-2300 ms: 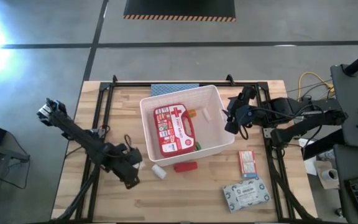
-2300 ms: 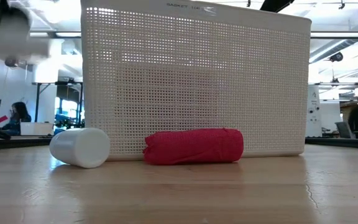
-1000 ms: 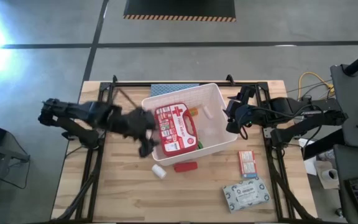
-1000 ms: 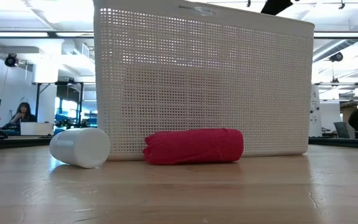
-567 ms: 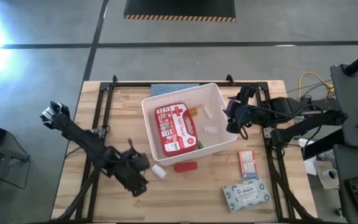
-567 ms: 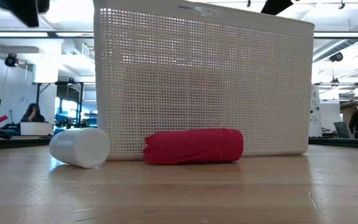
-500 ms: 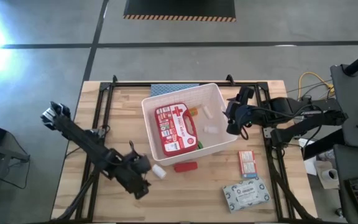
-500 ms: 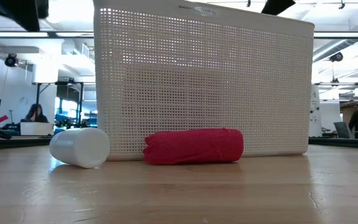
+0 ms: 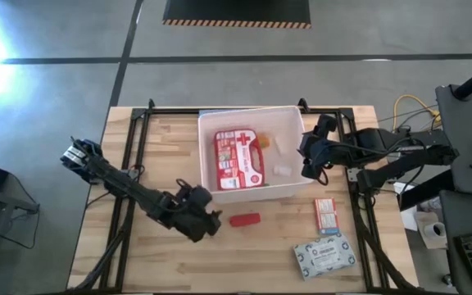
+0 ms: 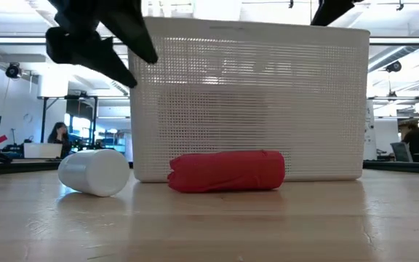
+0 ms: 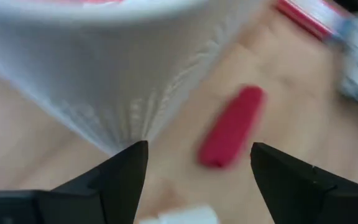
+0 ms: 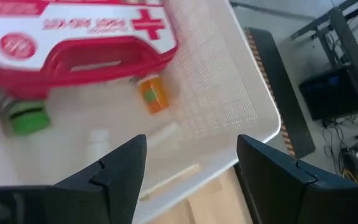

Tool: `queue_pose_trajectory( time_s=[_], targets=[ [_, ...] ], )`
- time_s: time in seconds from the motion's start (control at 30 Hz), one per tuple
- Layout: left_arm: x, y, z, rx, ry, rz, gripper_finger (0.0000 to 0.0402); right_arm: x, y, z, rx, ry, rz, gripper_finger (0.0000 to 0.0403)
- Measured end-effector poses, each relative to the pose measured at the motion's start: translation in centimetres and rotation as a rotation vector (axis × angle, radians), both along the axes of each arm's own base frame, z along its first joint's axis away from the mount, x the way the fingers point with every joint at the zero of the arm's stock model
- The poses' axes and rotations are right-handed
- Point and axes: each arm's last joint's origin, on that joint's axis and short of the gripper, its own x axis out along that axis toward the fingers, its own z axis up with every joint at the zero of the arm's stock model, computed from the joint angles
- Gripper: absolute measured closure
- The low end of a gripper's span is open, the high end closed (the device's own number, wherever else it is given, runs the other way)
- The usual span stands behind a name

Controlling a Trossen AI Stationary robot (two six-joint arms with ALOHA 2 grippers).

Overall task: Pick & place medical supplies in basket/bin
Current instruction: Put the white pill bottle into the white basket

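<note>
The red tube (image 9: 244, 220) lies flat, long axis parallel to the basket's (image 9: 251, 193) near wall.

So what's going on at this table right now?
Two robot arms are packing medical supplies into a white bin. A red first-aid case and some small items already lie inside. The left gripper, fingers open and holding nothing, hovers low over a white roll on the table, with a red tube beside it. The right gripper waits at the bin's right rim. A box and a soft pack are still outside.
</note>
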Motion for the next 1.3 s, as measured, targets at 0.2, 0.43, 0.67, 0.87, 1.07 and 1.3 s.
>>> queue_pose_trajectory(
  time_s=[0.2,0.43,0.67,0.87,1.07,1.3],
  targets=[
    [-0.5,-0.8,1.4,-0.013,0.068,-0.072,0.0135,-1.0,0.0,0.0,0.014,0.030,-0.024,0.0161],
    [-0.4,-5.2,0.5,0.069,0.161,-0.588,0.0135,-3.2,0.5,1.8,-0.095,-0.067,0.035,0.0161],
    [1.9,-6.0,-1.5,0.231,0.331,-0.780,0.0135,-5.3,0.1,2.9,-0.088,-0.159,-0.002,0.0161],
    [3.5,-5.7,-3.6,0.311,0.605,-0.807,0.0135,-5.4,0.1,2.9,-0.105,-0.138,0.019,0.0143],
    [5.3,-5.0,-4.9,0.347,0.670,-0.872,0.0135,-4.7,0.3,2.5,-0.113,-0.108,0.026,0.0116],
    [5.2,-3.1,-7.5,0.250,0.749,-0.954,0.0135,-4.1,0.4,2.2,-0.119,-0.085,0.028,0.0101]
  ],
)
